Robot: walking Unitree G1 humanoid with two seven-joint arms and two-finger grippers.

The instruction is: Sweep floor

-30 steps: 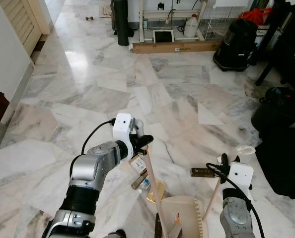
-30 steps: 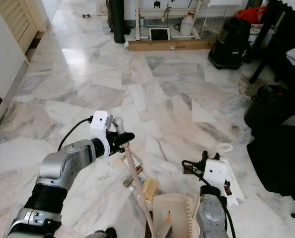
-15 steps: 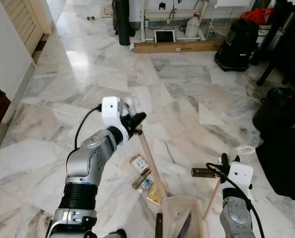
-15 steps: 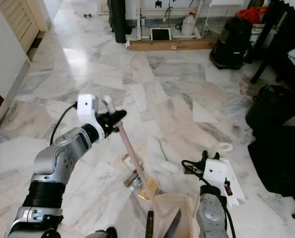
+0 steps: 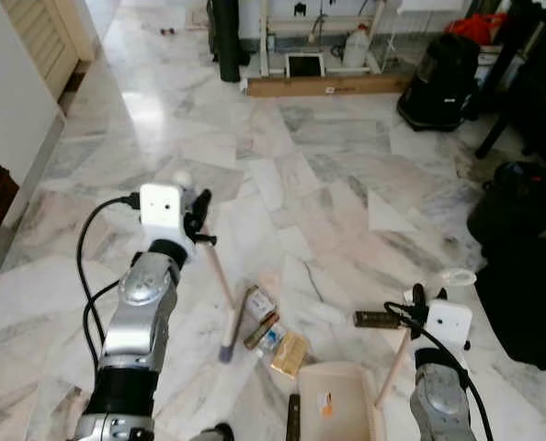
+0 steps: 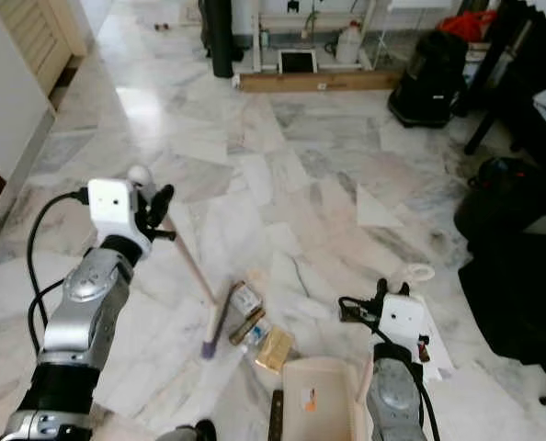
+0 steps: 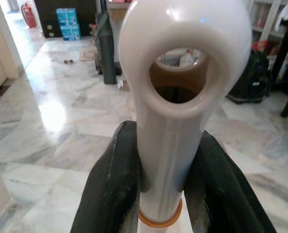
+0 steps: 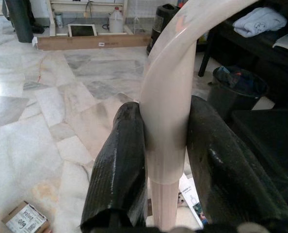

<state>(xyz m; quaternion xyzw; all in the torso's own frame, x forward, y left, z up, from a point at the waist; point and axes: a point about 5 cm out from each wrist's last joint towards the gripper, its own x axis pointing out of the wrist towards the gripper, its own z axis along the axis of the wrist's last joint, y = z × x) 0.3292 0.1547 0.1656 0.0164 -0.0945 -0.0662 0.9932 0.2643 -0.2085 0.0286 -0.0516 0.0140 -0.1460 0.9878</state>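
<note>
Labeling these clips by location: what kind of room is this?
Probably a home's living or utility area: polished marble floor, a black vacuum cleaner by the far wall, and a louvred door at the left.

Your right gripper [image 8: 166, 160] has its two black fingers [image 8: 117, 165] pressed against either side of a cream dustpan handle [image 8: 169, 97], which runs up between them and curves away near the top. Past the fingers you see a marble floor [image 8: 42, 126]. A small printed carton [image 8: 25, 221] lies on it close to the near finger. Farther off, a long brown cardboard box [image 8: 90, 42] lies flat, with a framed picture [image 8: 82, 30] and a white jug [image 8: 116, 22] behind it. A black bin [image 8: 236, 90] stands beside dark furniture carrying a folded pale blue cloth [image 8: 258, 22].
</note>
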